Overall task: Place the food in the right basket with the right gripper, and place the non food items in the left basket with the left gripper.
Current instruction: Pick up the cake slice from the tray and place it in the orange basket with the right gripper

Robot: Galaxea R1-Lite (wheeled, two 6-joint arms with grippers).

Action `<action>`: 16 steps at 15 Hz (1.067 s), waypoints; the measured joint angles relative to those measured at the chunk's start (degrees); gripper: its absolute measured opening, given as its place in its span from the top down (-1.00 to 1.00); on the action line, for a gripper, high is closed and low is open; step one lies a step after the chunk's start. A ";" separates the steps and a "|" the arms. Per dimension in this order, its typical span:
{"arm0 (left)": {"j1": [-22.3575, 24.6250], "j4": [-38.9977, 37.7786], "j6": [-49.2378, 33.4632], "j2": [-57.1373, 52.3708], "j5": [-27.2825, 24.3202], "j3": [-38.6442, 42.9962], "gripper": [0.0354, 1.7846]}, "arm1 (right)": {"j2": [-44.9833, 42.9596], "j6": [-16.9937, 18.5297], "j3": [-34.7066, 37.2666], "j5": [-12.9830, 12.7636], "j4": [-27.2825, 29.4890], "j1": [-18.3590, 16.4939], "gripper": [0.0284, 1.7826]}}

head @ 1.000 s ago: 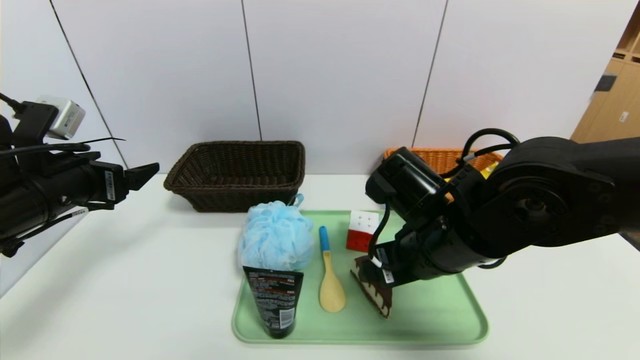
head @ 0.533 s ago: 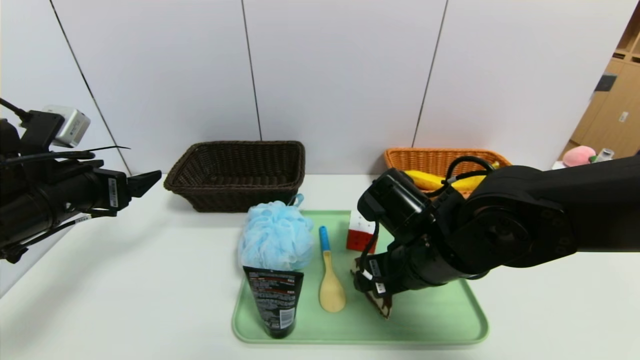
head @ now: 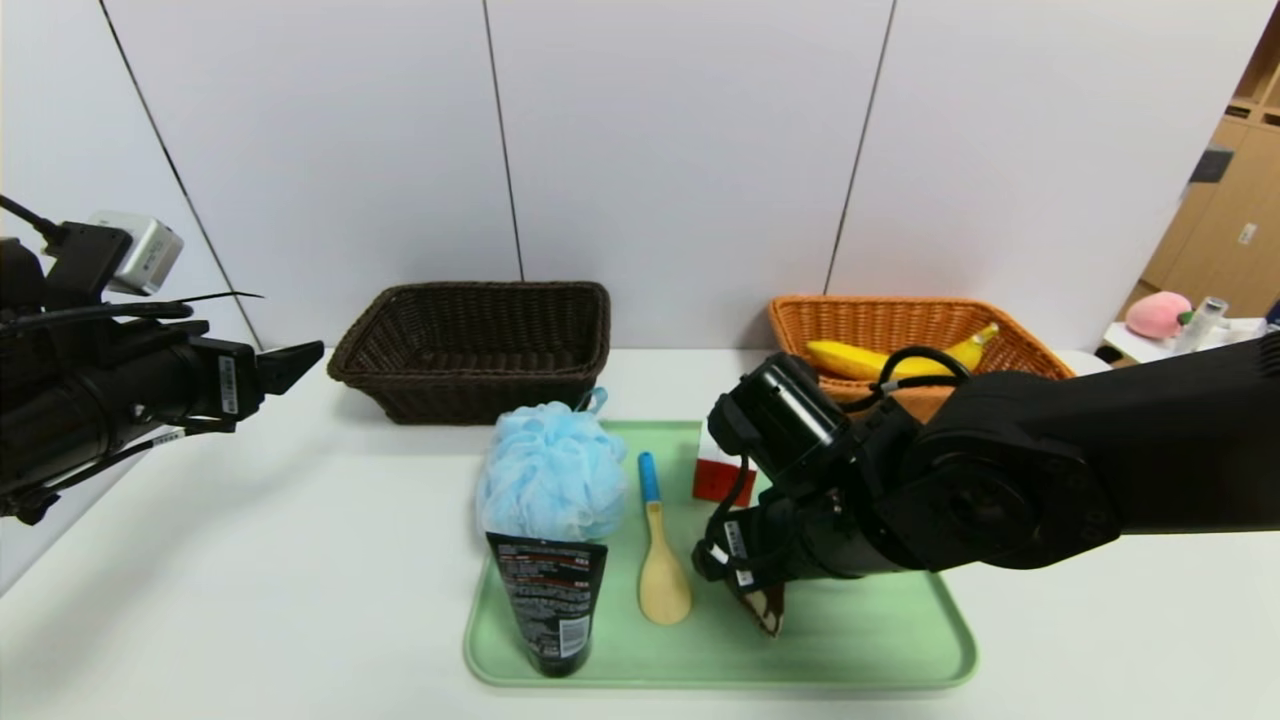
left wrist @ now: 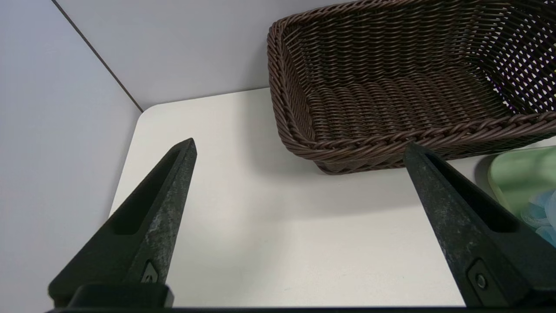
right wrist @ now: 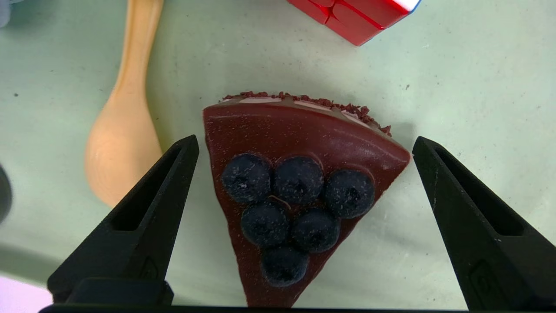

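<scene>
My right gripper (right wrist: 304, 143) is open and straddles the chocolate cake slice (right wrist: 295, 182), which lies on the green tray (head: 880, 630); its fingers stand apart on either side without touching it. In the head view only the slice's tip (head: 768, 610) shows below that gripper (head: 735, 575). The banana (head: 880, 360) lies in the orange-tan basket (head: 1010, 345). The puzzle cube (head: 712, 470), wooden spoon (head: 662, 560), blue pouf (head: 550, 475) and black tube (head: 548, 600) are on the tray. My left gripper (left wrist: 299, 148) is open and empty, left of the dark brown basket (head: 470, 345).
The tray sits at the front middle of the white table (head: 250, 560). Both baskets stand at the back against the wall. A side table with a pink object (head: 1158, 312) is at the far right.
My right gripper has come down and slightly left over the cake slice, now covering most of it. The arm's descent uncovered the banana in the orange basket. The left arm barely moved.
</scene>
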 joint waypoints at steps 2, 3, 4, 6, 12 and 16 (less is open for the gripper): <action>0.00 0.00 0.05 0.01 -0.05 0.05 -0.89 | 0.13 -0.11 0.37 -0.16 -0.39 0.00 -0.55; 0.00 0.00 0.05 0.01 -0.06 0.05 -0.89 | 0.18 -0.24 0.39 -0.16 -0.41 0.02 -0.36; 0.00 0.00 0.05 0.01 -0.06 -0.01 -0.89 | 0.20 -0.27 0.39 -0.16 -0.39 0.00 -0.21; 0.00 0.00 0.16 0.01 -0.06 -0.11 -0.89 | 0.20 -0.27 0.39 -0.17 -0.33 -0.07 0.02; 0.00 -0.02 0.09 0.01 -0.06 -0.20 -0.89 | -2.45 -0.29 1.44 -1.62 0.22 0.13 0.15; 0.00 0.00 0.09 0.15 -0.06 -0.22 -0.89 | -9.35 -0.07 2.57 -1.79 -0.09 1.71 0.15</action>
